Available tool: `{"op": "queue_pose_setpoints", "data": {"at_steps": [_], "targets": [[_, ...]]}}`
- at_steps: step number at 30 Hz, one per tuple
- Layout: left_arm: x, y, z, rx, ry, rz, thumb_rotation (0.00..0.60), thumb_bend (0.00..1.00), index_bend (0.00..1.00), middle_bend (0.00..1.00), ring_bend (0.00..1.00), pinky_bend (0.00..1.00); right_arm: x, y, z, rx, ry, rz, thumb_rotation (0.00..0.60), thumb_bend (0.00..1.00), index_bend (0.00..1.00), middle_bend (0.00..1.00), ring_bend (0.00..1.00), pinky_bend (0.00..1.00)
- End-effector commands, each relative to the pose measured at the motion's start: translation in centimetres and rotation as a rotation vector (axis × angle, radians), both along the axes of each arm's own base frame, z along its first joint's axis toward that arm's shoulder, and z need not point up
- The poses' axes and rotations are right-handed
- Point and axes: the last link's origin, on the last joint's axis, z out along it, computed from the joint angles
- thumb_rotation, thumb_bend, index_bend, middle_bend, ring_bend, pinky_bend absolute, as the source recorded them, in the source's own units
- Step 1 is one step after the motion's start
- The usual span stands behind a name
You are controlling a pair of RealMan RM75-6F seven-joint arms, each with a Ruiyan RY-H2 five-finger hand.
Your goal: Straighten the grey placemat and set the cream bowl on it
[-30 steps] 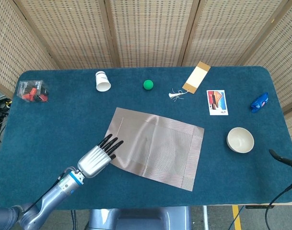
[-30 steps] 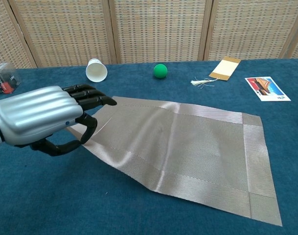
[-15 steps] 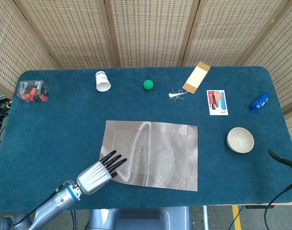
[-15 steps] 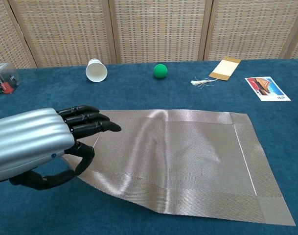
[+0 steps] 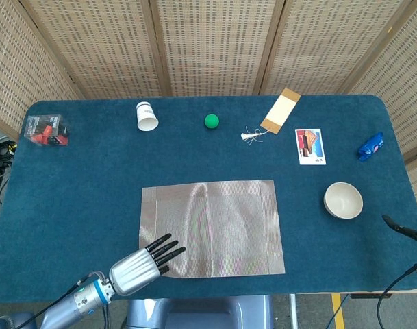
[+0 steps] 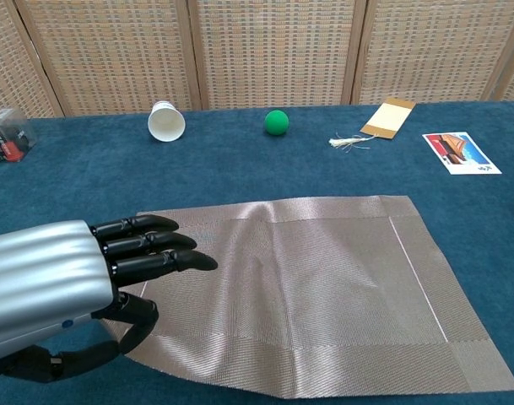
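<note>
From the head view: grey placemat (image 5: 211, 228) lying square toward the front of the desk (image 5: 92, 178), left hand (image 5: 145, 263) pinching its front-left corner, dark fingers (image 5: 168, 251) on top. Cream bowl (image 5: 343, 200) standing near the right edge, well apart from the mat. Right hand partly in sight at the right edge. From the chest view: left hand (image 6: 58, 291) with thumb tucked under the lifted mat (image 6: 324, 287) corner, fingers (image 6: 159, 260) laid over it; slight ripple across the middle.

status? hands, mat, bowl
Left hand grips placemat near corner, mat squared to the table edge. Right hand partly visible. Cream bowl off mat, path clear.
</note>
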Motion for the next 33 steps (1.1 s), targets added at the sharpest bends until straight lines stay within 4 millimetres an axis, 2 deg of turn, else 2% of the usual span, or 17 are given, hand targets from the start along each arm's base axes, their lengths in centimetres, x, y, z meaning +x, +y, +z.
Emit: {"op": "queue_pose_setpoints", "data": {"at_steps": [1,2,4,7,11,17,22,26,27,28,33], "targets": [[-0.3,-0.1,0.1,-0.013,0.005,0.011,0.6,0.44,0.63,0.0,0.0,0.0,0.0,0.0,0.0,0.0,-0.001,0.001,0.6,0.2,0.09,0.0,0.0,0.0],[-0.3,-0.1,0.1,-0.018,0.007,0.017,0.6,0.41,0.55,0.0,0.0,0.0,0.0,0.0,0.0,0.0,-0.001,0.001,0.6,0.2,0.09,0.0,0.0,0.0],[-0.6,-0.1,0.3,-0.025,0.013,0.03,0.6,0.3,0.3,0.0,0.0,0.0,0.1,0.0,0.0,0.001,-0.001,0.001,0.6,0.2,0.09,0.0,0.0,0.0],[-1.0,-0.1,0.5,-0.027,0.013,0.053,0.6,0.19,0.12,0.0,0.0,0.0,0.1,0.1,0.0,0.003,-0.001,0.004,0.6,0.2,0.09,0.0,0.0,0.0],[-1.5,-0.6,1.1,-0.039,-0.05,0.129,0.6,0.11,0.09,0.0,0.0,0.0,0.3,0.2,-0.3,0.016,0.008,0.01,0.6,0.2,0.09,0.0,0.0,0.0],[-2.3,-0.4,2.6,0.043,-0.155,0.217,0.6,0.11,0.09,0.0,0.0,0.0,0.5,0.4,-0.7,0.039,0.026,0.009,0.6,0.2,0.09,0.0,0.0,0.0],[-4.2,0.6,5.2,0.183,-0.236,0.356,0.6,0.11,0.09,0.0,0.0,0.0,0.3,0.4,-0.9,0.084,0.067,-0.033,0.6,0.2,0.09,0.0,0.0,0.0],[-5.4,1.4,7.0,0.265,-0.255,0.42,0.6,0.11,0.1,0.0,0.0,0.0,0.2,0.3,-0.8,0.1,0.091,-0.06,0.6,0.2,0.15,0.0,0.0,0.0],[-6.3,2.2,8.4,0.362,-0.259,0.448,0.6,0.11,0.1,0.0,0.0,0.0,0.2,0.1,-0.8,0.098,0.115,-0.066,0.6,0.2,0.15,0.0,0.0,0.0],[-6.6,2.4,8.9,0.393,-0.267,0.465,0.6,0.11,0.11,0.0,0.0,0.0,0.2,-0.1,-0.9,0.099,0.129,-0.074,0.6,0.2,0.18,0.0,0.0,0.0],[-7.7,2.5,10.4,0.433,-0.318,0.539,0.6,0.11,0.11,0.0,0.0,0.0,-0.1,-1.1,-2.6,0.152,0.193,-0.131,0.6,0.2,0.32,0.02,0.0,0.0]]}}
